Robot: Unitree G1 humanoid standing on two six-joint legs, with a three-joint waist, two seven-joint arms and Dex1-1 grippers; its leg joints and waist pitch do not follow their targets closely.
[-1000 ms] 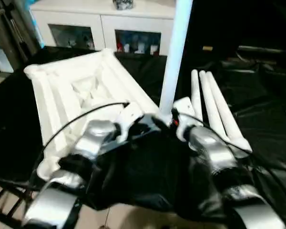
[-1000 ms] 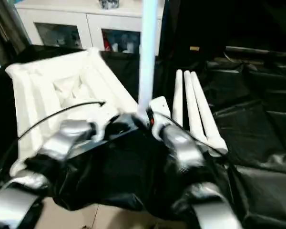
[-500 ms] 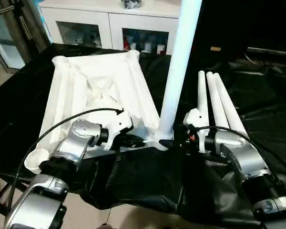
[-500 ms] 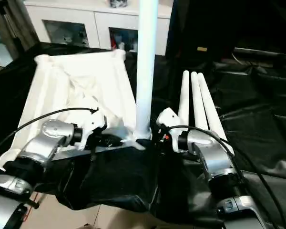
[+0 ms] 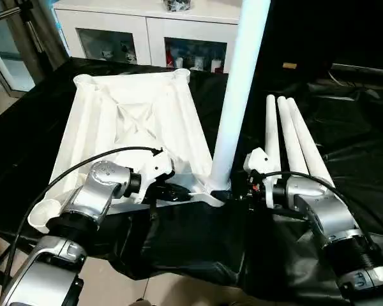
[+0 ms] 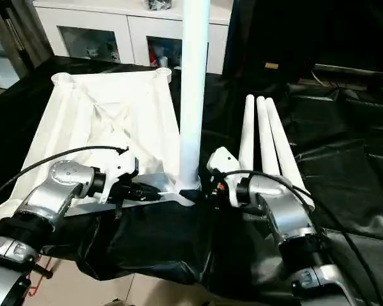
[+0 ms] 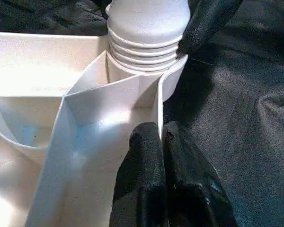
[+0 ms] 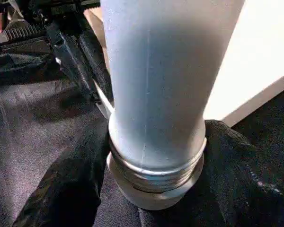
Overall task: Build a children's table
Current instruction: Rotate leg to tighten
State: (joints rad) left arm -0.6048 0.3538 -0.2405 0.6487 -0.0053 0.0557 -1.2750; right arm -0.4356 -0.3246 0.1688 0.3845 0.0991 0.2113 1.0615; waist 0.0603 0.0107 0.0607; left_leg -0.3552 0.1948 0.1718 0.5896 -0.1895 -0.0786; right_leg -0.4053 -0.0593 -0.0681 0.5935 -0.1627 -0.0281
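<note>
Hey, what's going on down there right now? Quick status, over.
Left gripper shut, on tabletop edge. Right gripper around upright leg at corner socket. Three legs waiting alongside.

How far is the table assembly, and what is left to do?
Done: the tabletop lies underside up. In hand: one leg stands in the near corner socket, threads still showing; the right pincer grips its base, the shut left pincer presses the tabletop wall. Left: three legs lie on the black cloth.

perhaps a home: glass-fronted cabinet (image 5: 147, 38)
</note>
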